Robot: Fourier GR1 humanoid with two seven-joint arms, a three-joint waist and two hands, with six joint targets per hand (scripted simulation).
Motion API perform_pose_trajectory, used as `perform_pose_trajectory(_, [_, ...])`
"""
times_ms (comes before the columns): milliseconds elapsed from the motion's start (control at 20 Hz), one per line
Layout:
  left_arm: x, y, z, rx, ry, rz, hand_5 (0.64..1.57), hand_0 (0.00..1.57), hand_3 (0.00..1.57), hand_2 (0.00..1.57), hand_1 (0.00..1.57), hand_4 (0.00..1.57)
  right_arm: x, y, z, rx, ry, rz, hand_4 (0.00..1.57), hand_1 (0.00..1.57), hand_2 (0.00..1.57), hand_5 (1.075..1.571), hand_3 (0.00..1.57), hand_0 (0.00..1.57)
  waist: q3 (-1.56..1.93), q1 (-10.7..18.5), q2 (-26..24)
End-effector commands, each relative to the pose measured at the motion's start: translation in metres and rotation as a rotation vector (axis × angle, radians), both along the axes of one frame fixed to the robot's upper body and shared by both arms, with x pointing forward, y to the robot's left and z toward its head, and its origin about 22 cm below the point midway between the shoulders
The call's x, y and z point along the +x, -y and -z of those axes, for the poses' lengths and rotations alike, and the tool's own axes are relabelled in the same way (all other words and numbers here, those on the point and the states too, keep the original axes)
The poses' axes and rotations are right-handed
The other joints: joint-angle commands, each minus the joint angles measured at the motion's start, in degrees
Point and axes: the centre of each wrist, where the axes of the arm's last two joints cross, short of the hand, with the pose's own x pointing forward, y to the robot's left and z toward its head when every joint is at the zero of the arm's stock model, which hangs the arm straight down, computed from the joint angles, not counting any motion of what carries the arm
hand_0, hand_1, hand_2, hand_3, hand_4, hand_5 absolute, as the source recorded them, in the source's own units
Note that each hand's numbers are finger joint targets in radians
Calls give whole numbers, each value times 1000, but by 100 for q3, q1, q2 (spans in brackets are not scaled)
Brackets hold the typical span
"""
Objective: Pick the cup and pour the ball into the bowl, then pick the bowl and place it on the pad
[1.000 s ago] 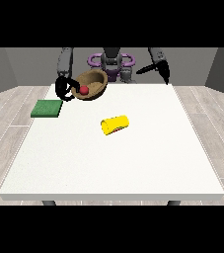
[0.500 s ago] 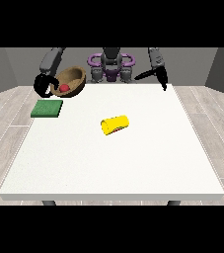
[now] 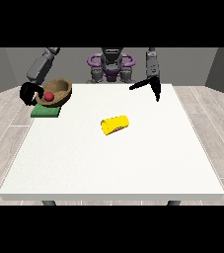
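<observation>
The hand at the view's left [image 3: 28, 93] had its fingers curled round the bowl [image 3: 57, 91], which sat tilted over the green pad [image 3: 45, 112] with the red ball [image 3: 49, 96] inside. The yellow cup [image 3: 114, 124] lay on its side mid-desk [image 3: 113, 163]. The hand at the view's right [image 3: 152, 85] hung over the desk, fingers straight and apart.

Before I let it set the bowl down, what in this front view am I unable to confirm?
- Whether the bowl touches the green pad: from the front, the bowl hides the pad's far part.
- How the hand at the view's left grips the bowl: too small and dark.
- Finger pose of the hand at the view's right: too small.
- Inside of the yellow cup lying on its side on the table: too small.
</observation>
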Motion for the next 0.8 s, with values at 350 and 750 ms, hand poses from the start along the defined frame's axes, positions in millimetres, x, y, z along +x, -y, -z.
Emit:
perform_pose_trajectory(350, [-16,19,-70,25,217,5,1563,0,0,0,0,0,-30,74,-49,-106,175,57,1035,1571,1571,1569,0,1571,8,132,1149])
perform_pose_trajectory(750, [-35,15,-81,12,189,-26,1563,0,0,0,0,0,-30,70,-35,-77,183,69,1007,1571,1571,1571,212,1571,4,0,970])
